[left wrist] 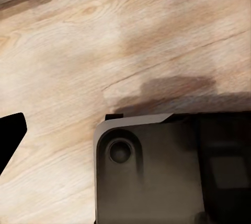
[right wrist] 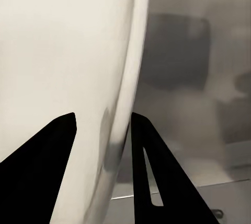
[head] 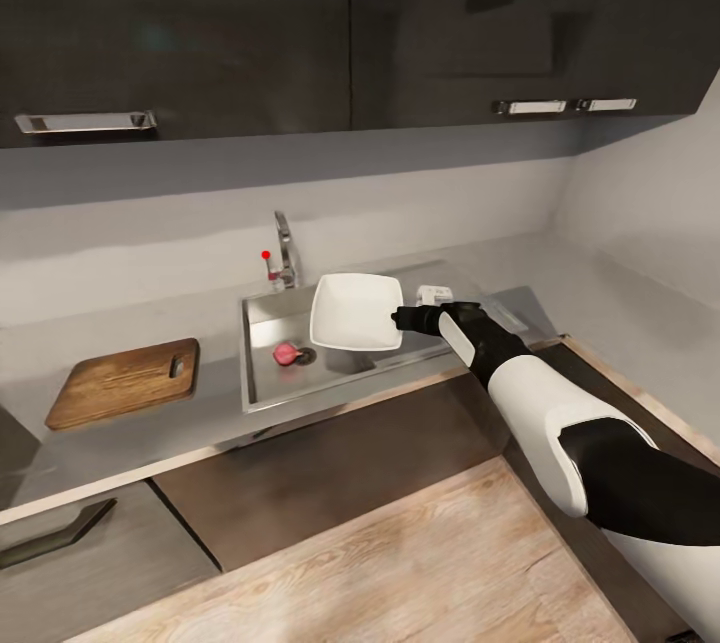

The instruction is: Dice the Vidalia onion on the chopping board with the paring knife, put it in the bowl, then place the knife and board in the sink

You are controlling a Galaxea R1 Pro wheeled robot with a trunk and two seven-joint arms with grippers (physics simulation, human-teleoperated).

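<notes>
**Bowl held over the sink**

The right tool (head: 400, 316) is clamped on the bowl's (head: 352, 311) rim, holding it tilted above the sink (head: 262, 378). The Vidalia onion (head: 286, 354) lies in the basin by the drain. The chopping board (head: 125, 381) rests near the worktop's (head: 190, 423) left end.

Right arm extended forward, its tool (head: 398, 316) clamped on the bowl's (head: 352, 311) rim.

place: home kitchen | signs: steel sink (head: 262, 378) with chrome tap (head: 284, 251) set in a grey countertop (head: 120, 443) | dark wall cupboards (head: 180, 23) with metal handles | wooden chopping board (head: 125, 381) | wood-plank floor (head: 400, 563)
</notes>
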